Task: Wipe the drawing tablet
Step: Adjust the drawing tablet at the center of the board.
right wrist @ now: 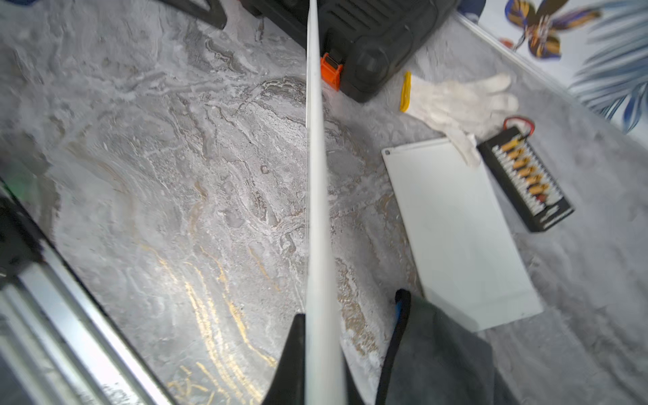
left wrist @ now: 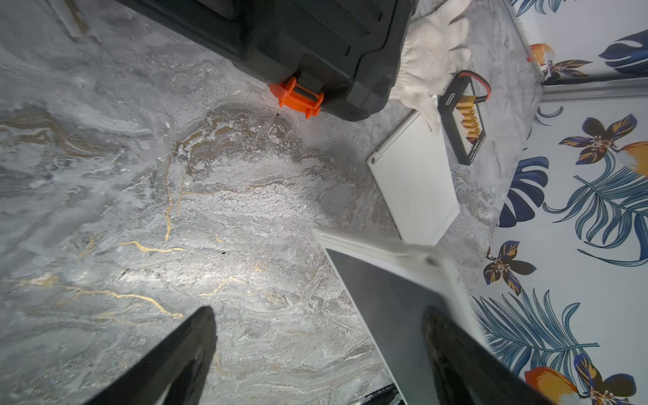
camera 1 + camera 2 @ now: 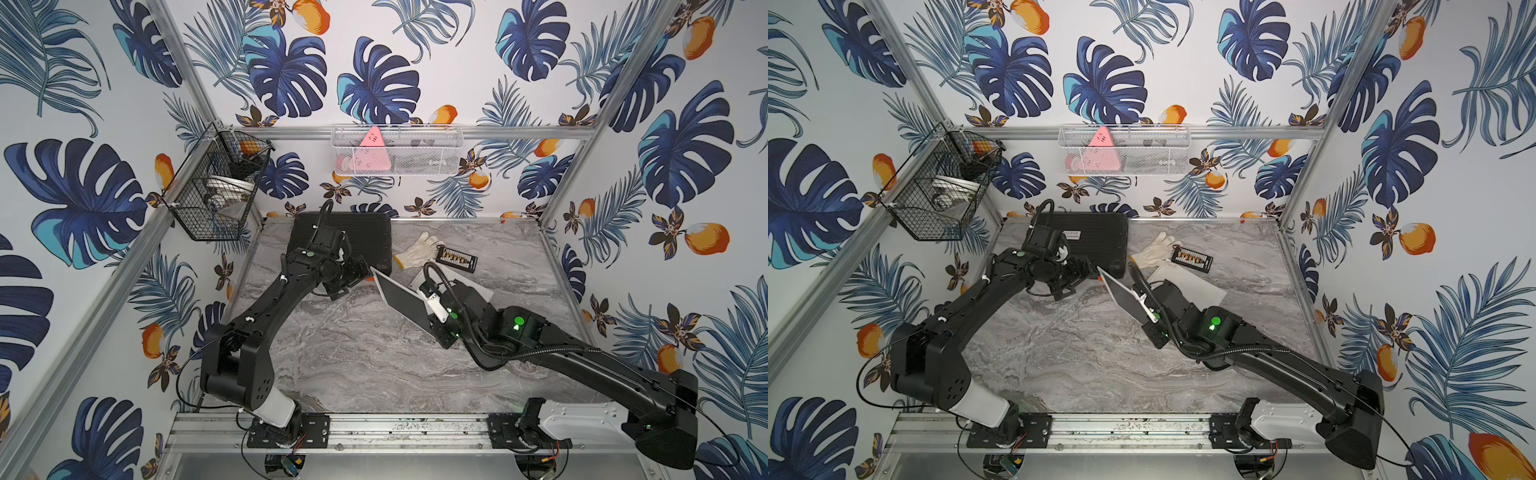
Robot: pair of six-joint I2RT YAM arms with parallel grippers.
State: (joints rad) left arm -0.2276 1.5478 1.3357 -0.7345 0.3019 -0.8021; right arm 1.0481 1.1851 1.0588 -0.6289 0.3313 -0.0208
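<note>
Right fingers (image 1: 290,366) on drawing tablet (image 1: 315,175) — marble tabletop (image 1: 157,157), leaf-print walls (image 3: 415,50)

Robot lab cell: aluminium frame (image 3: 519,133), leaf-print panels (image 3: 415,83), left arm (image 3: 266,316), right arm (image 3: 582,365) bolted to rail (image 3: 415,428), marble-look table (image 3: 353,365).

1. Tablet (image 3: 404,300): white frame, dark grey screen.
2. Table (image 3: 353,365): grey marble pattern with gold veins.
3. Case (image 3: 370,237): black, with an orange latch (image 2: 298,96).
4. Glove (image 3: 415,249), beside the case: white, yellow cuff.
5. Walls (image 3: 374,75): white, printed with blue leaves and orange fruit.
6. Cloth (image 1: 438,350): grey, black edging.
</note>
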